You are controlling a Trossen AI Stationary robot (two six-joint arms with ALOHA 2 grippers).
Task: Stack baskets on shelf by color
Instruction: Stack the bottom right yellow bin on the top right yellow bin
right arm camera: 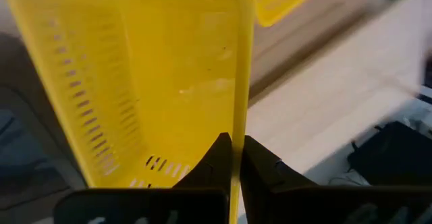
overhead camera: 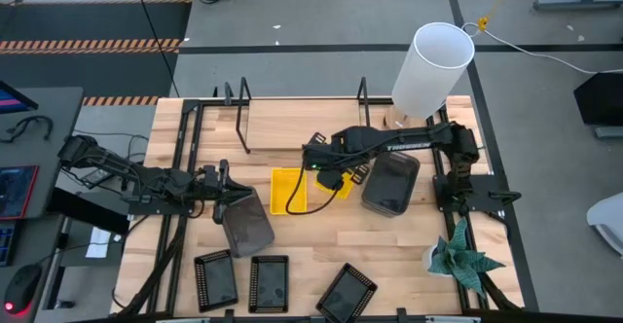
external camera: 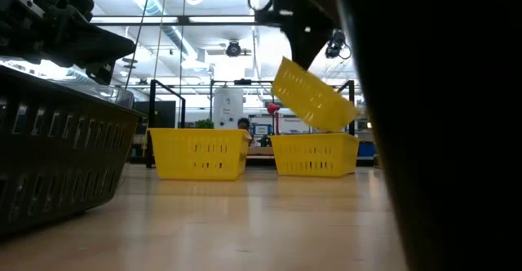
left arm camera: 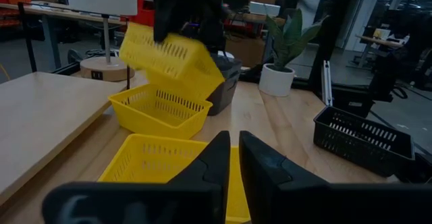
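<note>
Right under the right gripper (right arm camera: 236,158), whose fingers are pinched on the rim of a tilted yellow basket (external camera: 312,95), sits a second yellow basket (external camera: 314,155), with the third (external camera: 198,153) just beside it, so I'd say the yellow stack is only getting started. None of the grey or black ones look stacked yet, and nothing seems to be on the shelf (overhead camera: 292,121). A grey basket (overhead camera: 390,181) sits right next to the right gripper, the left gripper (left arm camera: 231,158) is pretty much closed, with a grey basket (overhead camera: 245,222) beside it, three black baskets (overhead camera: 268,282) wait further off, and a potted plant (overhead camera: 458,255) stands off to the side.
</note>
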